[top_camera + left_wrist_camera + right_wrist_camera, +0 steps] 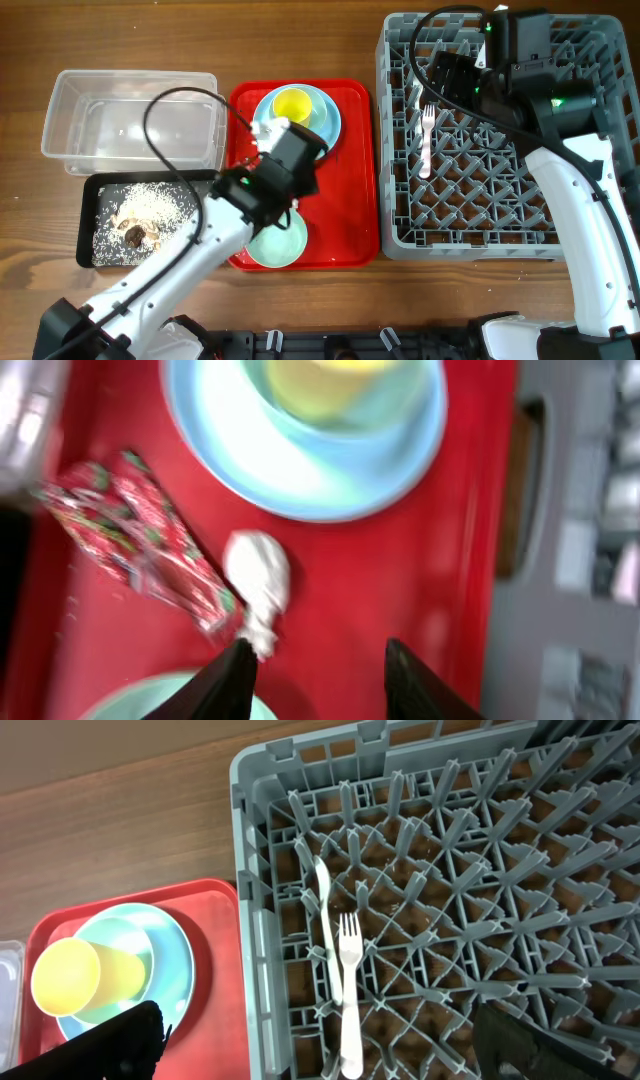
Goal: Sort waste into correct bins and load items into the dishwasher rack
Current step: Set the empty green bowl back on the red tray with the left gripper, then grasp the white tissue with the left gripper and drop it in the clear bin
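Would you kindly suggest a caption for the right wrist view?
White fork lying in the grey rack, yellow cup and blue plate on the red tray.

Rack (480, 900) fills centre and right of frame. Fork (349, 990) and knife (322, 910) lie side by side on its pegs, just left of centre. Lower left: red tray (215, 980) with plate (170, 945), yellow cup (85, 980) on it. Wood table (120, 820) upper left. Right gripper (320, 1020) spread wide, fingers (120, 1040) in the bottom corners.

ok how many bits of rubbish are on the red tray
2: a crumpled red printed wrapper and a small crumpled white tissue beside it, near the light blue round plate. Others may be hidden.
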Tool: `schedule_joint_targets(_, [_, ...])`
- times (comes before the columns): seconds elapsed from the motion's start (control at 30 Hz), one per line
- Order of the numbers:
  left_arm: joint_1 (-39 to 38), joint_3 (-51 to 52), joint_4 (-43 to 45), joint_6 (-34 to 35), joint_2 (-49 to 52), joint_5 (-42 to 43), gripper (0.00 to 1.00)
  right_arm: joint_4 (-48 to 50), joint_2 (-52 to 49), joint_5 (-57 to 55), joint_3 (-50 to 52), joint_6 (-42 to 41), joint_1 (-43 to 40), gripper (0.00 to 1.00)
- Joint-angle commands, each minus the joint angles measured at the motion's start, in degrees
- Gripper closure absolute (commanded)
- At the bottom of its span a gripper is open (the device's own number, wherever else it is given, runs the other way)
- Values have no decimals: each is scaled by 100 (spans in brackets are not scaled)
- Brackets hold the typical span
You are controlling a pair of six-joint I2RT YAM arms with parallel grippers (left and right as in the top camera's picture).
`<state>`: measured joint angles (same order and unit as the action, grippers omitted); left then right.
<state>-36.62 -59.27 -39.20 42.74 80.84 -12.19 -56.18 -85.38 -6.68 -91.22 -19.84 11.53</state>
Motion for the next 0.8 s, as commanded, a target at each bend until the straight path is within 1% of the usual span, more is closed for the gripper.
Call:
schedule_joint_targets(0.0, [345,-31,28,-50,376,-131,58,15,-55,-39,-26,28,7,0])
schedule_joint_targets(0.13, [348,-31,142,-48,994,153,58,15,-55,-39,-26,28,7,0])
schedule_joint_targets(0.3, [348,-31,221,-50,1508,184,59,15,-55,-39,-26,26,7,0])
schedule_joint_targets(0.6, [348,-31,315,-50,1950,184,60,15,-55,-39,-26,28,7,0])
schedule_joint_targets(0.67, [337,-7,428,-50,1978,184,63,15,-55,-39,-26,28,7,0])
schedule_joint_targets(0.7, [334,9,476,-50,1980,186,68,15,-55,-39,-26,28,7,0])
schedule_joint_targets(0.77, [337,11,525,-50,1980,184,80,17,-55,-39,-26,28,7,0])
